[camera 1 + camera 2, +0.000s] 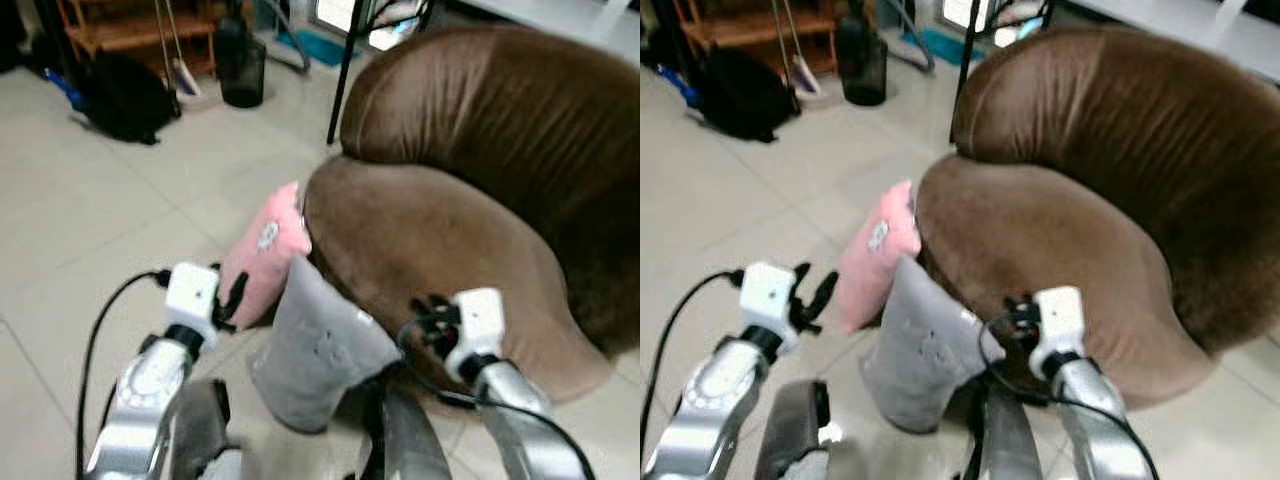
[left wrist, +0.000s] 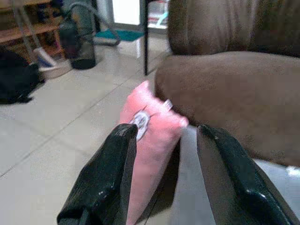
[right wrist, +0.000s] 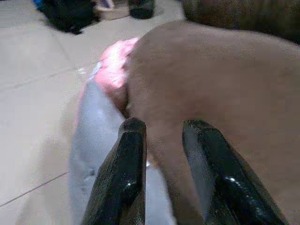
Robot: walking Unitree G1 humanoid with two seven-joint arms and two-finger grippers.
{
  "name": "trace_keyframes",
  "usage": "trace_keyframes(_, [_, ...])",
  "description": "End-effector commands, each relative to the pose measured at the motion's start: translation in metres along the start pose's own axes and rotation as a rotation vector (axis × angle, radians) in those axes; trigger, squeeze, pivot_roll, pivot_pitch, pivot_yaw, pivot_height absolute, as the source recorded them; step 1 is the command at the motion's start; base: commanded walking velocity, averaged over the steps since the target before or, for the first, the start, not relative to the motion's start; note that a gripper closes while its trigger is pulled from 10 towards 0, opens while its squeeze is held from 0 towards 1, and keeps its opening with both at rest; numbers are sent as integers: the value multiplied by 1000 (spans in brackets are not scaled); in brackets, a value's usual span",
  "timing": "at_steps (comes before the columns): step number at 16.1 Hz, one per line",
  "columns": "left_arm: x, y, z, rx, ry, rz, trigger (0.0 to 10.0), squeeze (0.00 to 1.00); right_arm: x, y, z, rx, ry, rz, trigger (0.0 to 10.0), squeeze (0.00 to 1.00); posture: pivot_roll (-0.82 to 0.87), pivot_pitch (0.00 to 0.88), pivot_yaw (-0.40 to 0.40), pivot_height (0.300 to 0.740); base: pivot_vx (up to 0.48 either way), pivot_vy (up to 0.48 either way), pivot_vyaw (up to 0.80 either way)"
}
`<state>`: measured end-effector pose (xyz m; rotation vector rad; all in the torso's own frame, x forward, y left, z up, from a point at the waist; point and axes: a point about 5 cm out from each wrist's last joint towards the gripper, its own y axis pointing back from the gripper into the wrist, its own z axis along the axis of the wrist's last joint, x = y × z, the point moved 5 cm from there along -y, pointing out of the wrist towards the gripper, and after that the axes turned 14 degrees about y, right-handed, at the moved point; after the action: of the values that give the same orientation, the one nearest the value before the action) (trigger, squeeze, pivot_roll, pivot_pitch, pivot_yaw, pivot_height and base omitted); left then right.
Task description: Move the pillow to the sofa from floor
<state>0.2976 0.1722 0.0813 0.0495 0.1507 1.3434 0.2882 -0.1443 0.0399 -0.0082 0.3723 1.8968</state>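
Two pillows stood on the pale tiled floor (image 1: pixel 120 230), propped against the front of the round brown velvety sofa (image 1: pixel 440 230): a small pink fabric pillow with a round printed patch (image 1: pixel 265 255) leaning on the sofa's left edge, and a larger grey fabric pillow (image 1: pixel 320 345) just in front of it, tilted against the seat base and touching the pink one. Which of the two the task meant could not be told; both were still on the floor, none on the seat. The left claw (image 2: pixel 161 178) hung just short of the pink pillow, black fingers (image 2: pixel 105 183) spread apart with nothing between them, pointed at its upper corner. The right claw (image 3: pixel 161 173) was over by the sofa's front edge beside the grey pillow, fingers parted and empty too. Either pillow looked light, soft and floppy, not fragile, fabric not slippery; it would likely sag and fold if pinched at one corner. Best bet seemed to be a pinch on the top edge or upper corner, where the stuffing thins, or squeezing the body between both claws. A black bag (image 1: pixel 125 95) and a dark bin (image 1: pixel 242 70) sat well apart in the background.
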Motion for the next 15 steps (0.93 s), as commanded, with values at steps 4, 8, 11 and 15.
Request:
trace_keyframes(4, [1, -1, 2, -6, -29, -19, 10000, 0, 13, -23, -7, 28, -15, 41, 10000, 0, 164, 146, -132, 515, 0, 0, 0])
trace_keyframes(8, [12, 6, 18, -20, -82, -12, 10000, 0, 36, -46, -15, 62, -46, 64, 10000, 0, 199, 220, -128, 480, 0, 0, 0])
trace_keyframes(11, [21, 15, 27, -5, -130, -37, 10000, 0, 31, -57, -13, 40, -160, -10, 10000, 761, 243, 266, -107, 480, 0, 0, 0])
trace_keyframes(15, [19, 19, 46, -5, -157, -91, 10000, 0, 4, -68, 7, -63, -284, -171, 10000, 1000, 304, 311, -59, 480, 0, 0, 0])
